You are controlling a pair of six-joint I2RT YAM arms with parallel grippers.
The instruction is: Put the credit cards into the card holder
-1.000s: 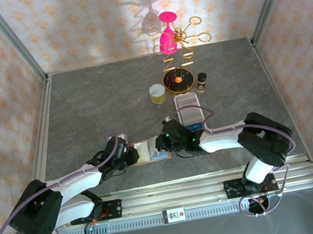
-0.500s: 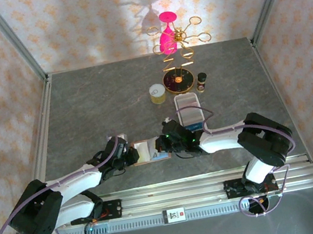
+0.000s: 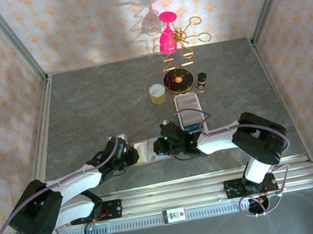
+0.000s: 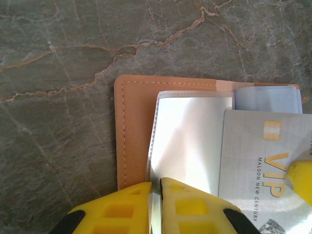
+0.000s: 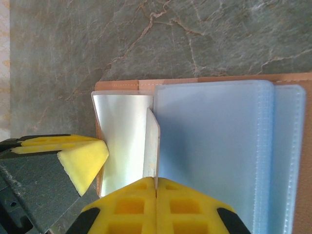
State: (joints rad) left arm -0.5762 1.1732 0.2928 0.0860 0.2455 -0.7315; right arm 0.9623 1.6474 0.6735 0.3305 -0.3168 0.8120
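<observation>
Card holder [image 4: 131,146] tan, stitched, open; VIP card [image 4: 258,156] silver, gold lettering

— What's on the table [image 4: 58,97]?
— The holder [image 4: 132,131], open, its tan cover lying flat with stitching along the left edge.
— And the left gripper [image 4: 156,189]?
— At the bottom, its yellow fingers pinched together on the near edge of a shiny clear sleeve [image 4: 190,136].
— Any card?
— A silver card [image 4: 253,146] with a gold chip and "VIP" in gold, overlapping the sleeve's right side. A yellow finger [image 4: 302,176] touches its right edge. A pale blue pocket [image 4: 265,100] peeks out above it.
</observation>
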